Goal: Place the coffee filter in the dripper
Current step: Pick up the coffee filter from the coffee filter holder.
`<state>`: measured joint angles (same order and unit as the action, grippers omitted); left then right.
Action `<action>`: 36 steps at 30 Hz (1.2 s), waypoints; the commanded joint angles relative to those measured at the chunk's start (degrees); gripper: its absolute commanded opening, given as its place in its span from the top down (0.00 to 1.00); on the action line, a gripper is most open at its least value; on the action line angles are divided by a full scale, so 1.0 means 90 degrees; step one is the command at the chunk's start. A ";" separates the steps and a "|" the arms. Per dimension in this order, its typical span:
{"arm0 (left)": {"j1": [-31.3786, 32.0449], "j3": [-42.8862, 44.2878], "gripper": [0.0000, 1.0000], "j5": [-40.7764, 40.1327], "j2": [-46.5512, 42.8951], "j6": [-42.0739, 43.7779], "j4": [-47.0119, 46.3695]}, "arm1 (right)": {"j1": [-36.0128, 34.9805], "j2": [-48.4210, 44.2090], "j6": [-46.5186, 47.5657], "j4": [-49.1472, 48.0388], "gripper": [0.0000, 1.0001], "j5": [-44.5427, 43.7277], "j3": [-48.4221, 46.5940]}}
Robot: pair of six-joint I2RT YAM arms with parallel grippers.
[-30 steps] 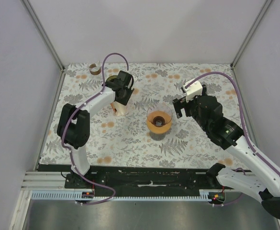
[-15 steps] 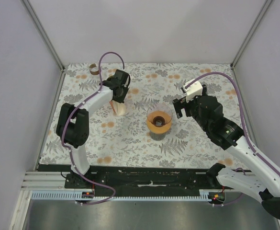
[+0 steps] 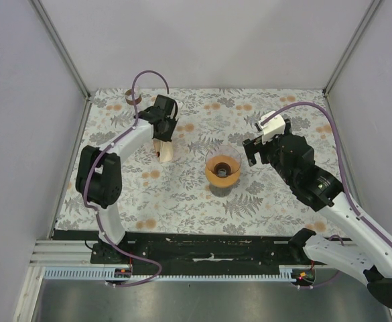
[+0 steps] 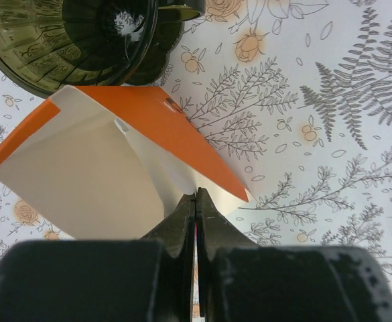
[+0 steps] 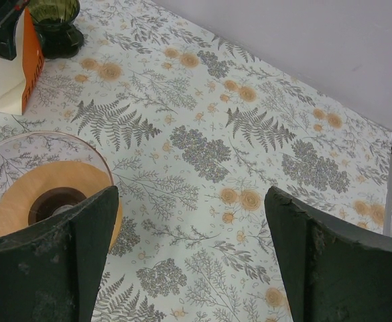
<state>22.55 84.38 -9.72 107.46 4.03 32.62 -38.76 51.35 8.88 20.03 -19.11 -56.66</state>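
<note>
The coffee filter (image 4: 102, 174) is a white paper cone with an orange face; it also shows in the top view (image 3: 164, 151) and the right wrist view (image 5: 11, 77). My left gripper (image 4: 196, 196) is shut on its edge and holds it at the back left of the table (image 3: 161, 138). The dripper (image 3: 222, 166) is a clear glass cone on an orange-brown collar at the table's middle, to the right of the filter; it also shows in the right wrist view (image 5: 45, 191). My right gripper (image 5: 190, 201) is open and empty, just right of the dripper (image 3: 250, 150).
A dark green ribbed glass vessel (image 4: 75, 37) stands just beyond the filter, also seen in the right wrist view (image 5: 55, 23). A small brown ring (image 3: 133, 97) lies at the back left corner. Grey walls enclose the floral table (image 3: 182, 194).
My left gripper has moved a little left and back with the filter in it. The right arm has barely moved.
</note>
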 commanded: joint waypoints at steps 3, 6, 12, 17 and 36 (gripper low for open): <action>-0.0180 0.0126 0.98 0.0493 -0.0855 -0.0204 0.0115 | 0.0010 -0.0198 0.0097 -0.0273 0.04 0.0190 0.0036; -0.0268 0.0097 0.98 0.0601 -0.1021 -0.0175 0.0184 | 0.0010 -0.0247 0.0107 -0.0263 0.04 0.0307 0.0026; -0.0513 0.0136 0.98 0.1282 -0.1441 -0.0155 0.0320 | 0.0010 -0.0364 0.0155 -0.0263 0.03 0.0599 0.0007; -0.0513 0.0419 0.98 0.2084 -0.2036 0.0049 0.0662 | 0.0000 -0.0462 0.0272 -0.0273 0.03 0.1126 -0.0032; -0.0454 0.1581 0.98 0.6234 -0.4205 0.2539 0.4108 | -0.0087 0.0972 0.0224 -0.1258 0.02 0.5862 -0.1759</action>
<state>17.91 95.18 33.91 73.23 16.69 58.85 -38.94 55.09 12.05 14.04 22.22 -67.42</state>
